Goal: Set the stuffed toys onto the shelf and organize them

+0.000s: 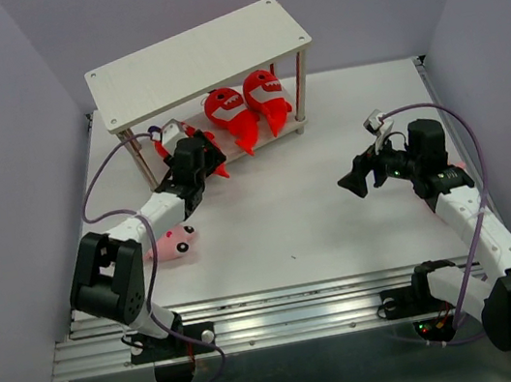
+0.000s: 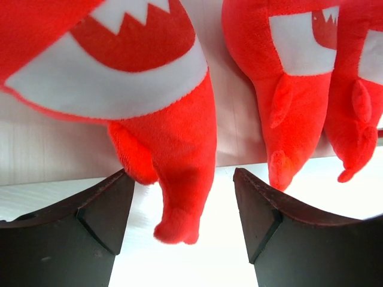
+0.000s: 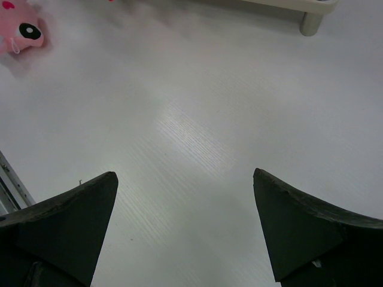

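Left claw (image 2: 181, 176) first: fingers wide apart, tail of the third shark (image 2: 119, 78) hanging in the gap btwn them, daylight on both sides, so nothing's clamped. Big picture now: table (image 1: 292, 234) w/ the shelf (image 1: 194, 59) at the far left-centre, top tier bare, lower tier taking all the traffic. Left arm is stretched up to the shelf's left end, right arm parked well off to the right, and the right claw (image 3: 185, 172) hangs over bare tabletop, fingers spread, holding nothing. Onto the toys: two red sharks (image 1: 228, 112) lie side by side on the lower tier, mouths toward the back, tails poking out over the front edge. The third shark lies just left of them at the tier's left end, head in, tail out front, though how squarely it rests on the board I can't tell. Pink toy (image 1: 176, 242) lies on the table beneath the left forearm, near the front-left. The other pink one I can't place for sure. My read: this is the set-down of shark no. 3, so three of five look done. Next move, imo: back the left claw straight out w/o dragging that tail, then drop onto the pink toy. Tight reach, as it's close to the arm's own base.
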Controlling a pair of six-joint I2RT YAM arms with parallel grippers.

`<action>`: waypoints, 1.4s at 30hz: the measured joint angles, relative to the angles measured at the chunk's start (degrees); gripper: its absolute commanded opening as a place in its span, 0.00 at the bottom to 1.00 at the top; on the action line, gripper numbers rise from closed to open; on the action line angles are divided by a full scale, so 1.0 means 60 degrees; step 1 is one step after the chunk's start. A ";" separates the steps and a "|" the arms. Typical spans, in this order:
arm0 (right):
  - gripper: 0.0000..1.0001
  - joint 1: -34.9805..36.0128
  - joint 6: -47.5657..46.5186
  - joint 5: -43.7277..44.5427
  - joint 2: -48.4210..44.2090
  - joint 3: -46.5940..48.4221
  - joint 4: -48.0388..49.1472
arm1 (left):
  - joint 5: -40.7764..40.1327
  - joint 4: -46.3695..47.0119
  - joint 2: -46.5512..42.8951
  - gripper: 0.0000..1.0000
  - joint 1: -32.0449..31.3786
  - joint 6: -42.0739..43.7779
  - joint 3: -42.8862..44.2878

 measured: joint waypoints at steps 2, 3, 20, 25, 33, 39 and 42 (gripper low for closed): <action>1.00 0.0000 0.0000 0.0000 0.0000 0.0000 0.0000 | 0.0029 0.0004 -0.0215 0.78 0.0000 0.0000 -0.0138; 1.00 0.0000 0.0000 0.0000 0.0000 0.0000 -0.0004 | 0.0047 0.0007 -0.0291 0.78 0.0000 0.0000 -0.0200; 1.00 -0.0109 0.0000 0.0004 0.0062 0.0000 -0.0007 | 0.0718 0.0608 -0.0455 0.72 -0.0026 -0.0517 -0.0969; 1.00 -0.0109 -0.0015 0.0004 0.0062 0.0000 -0.0015 | 0.0816 0.0922 -0.0004 0.61 -0.0029 -0.0681 -0.0969; 1.00 -0.0109 -0.0051 0.0004 0.0062 0.0000 -0.0033 | 0.0943 0.0984 0.0284 0.14 -0.0029 -0.0765 -0.0969; 1.00 -0.0109 -0.0066 0.0004 0.0062 0.0000 -0.0036 | 0.0991 0.1031 0.0284 0.00 -0.0047 -0.0488 -0.0954; 1.00 -0.0109 -0.0066 0.0004 0.0062 0.0000 -0.0036 | 0.1002 0.0816 0.0284 0.00 -0.0066 -0.0098 -0.0798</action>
